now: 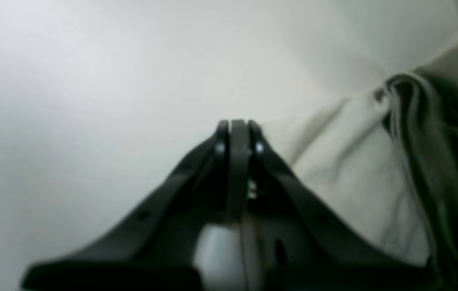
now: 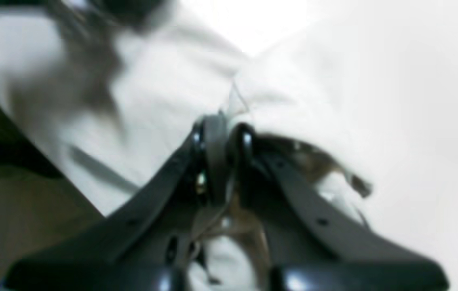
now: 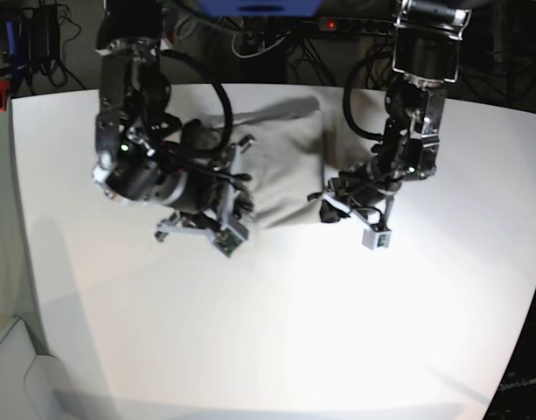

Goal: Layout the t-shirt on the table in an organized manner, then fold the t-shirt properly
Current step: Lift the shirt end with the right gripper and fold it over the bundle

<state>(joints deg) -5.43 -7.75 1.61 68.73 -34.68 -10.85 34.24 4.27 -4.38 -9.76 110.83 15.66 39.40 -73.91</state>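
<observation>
On the table (image 3: 276, 324), the right arm's fingers pinch one edge of the folded t-shirt; the left arm's are shut beside the opposite edge.

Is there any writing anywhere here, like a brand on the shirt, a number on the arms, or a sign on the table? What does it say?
None can be read.
T-shirt: part of a brown, black and white print shows.
Table: bare white, no marks.
Arms and both claws, left and right: black, with no legible label; both wrist views are blurred.
Gear behind the table: too small to tell.
</observation>
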